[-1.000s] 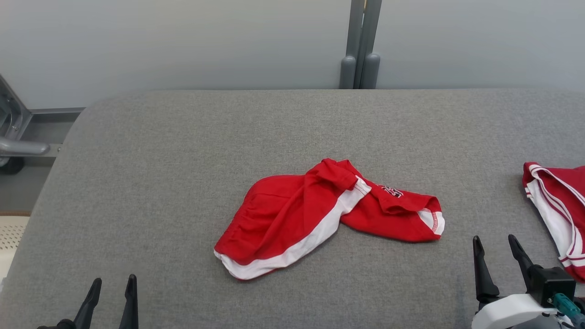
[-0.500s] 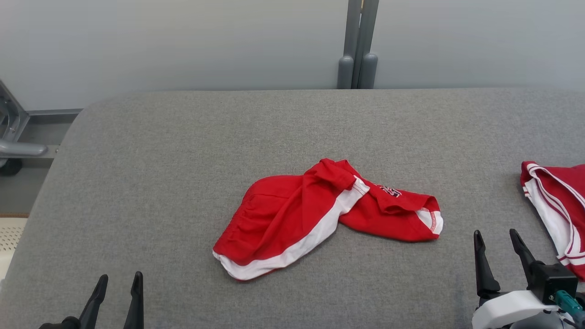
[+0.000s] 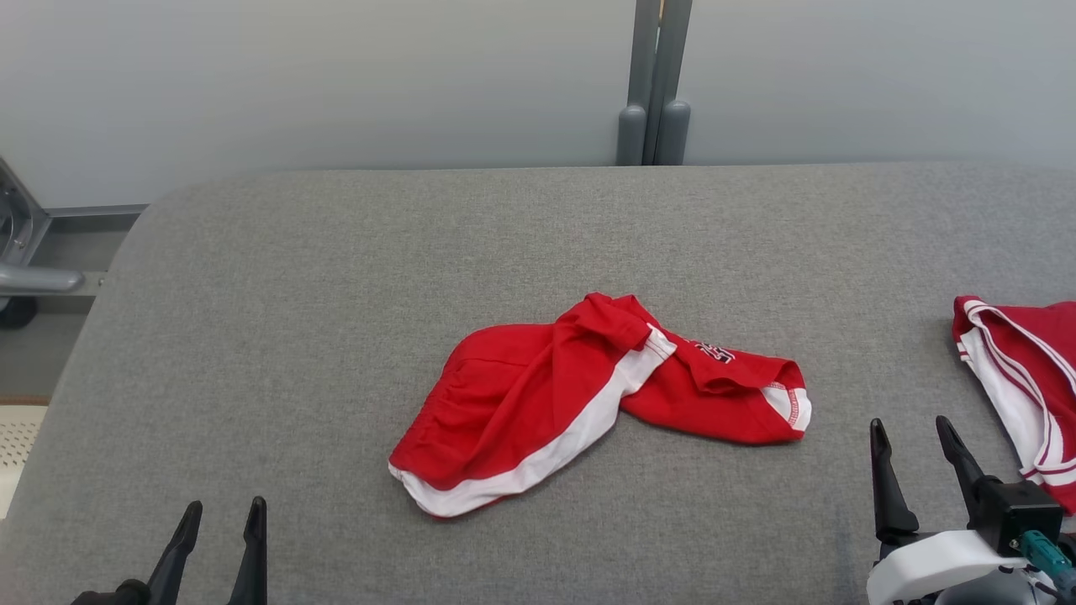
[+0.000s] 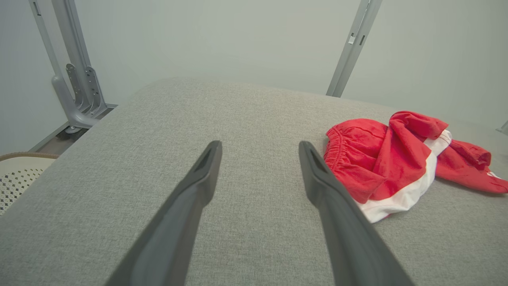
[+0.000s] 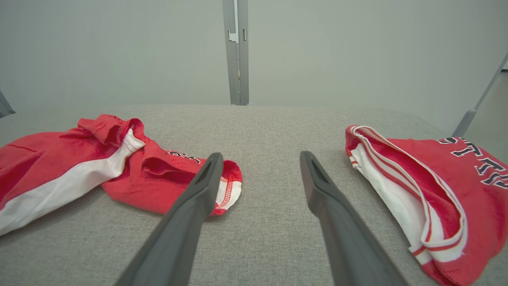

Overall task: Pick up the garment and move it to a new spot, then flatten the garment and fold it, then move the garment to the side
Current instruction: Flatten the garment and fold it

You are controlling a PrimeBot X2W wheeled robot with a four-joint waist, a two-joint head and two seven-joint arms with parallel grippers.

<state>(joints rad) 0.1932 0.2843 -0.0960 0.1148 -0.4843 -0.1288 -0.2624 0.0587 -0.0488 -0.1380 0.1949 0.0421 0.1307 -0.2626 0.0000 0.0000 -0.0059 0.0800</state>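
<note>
Crumpled red shorts with white trim [image 3: 588,399] lie in the middle of the grey padded table [image 3: 336,277]; they also appear at the right of the left wrist view [image 4: 393,167] and at the left of the right wrist view [image 5: 99,167]. My left gripper [image 3: 220,511] is open near the front left edge, well left of the shorts, with nothing between its fingers. My right gripper [image 3: 912,428] is open at the front right, just right of the shorts' white-hemmed leg, also holding nothing.
A second red garment with white stripes and lettering [image 3: 1021,391] lies at the table's right edge, close to my right gripper [image 5: 428,182]. A grey post [image 3: 654,84] stands behind the table. A metal frame [image 3: 25,252] and a pale perforated seat [image 4: 18,174] sit off the left side.
The head camera has shifted slightly, so the whole scene slid a little left. Both grippers rose a bit in the view. The shorts have not moved on the table.
</note>
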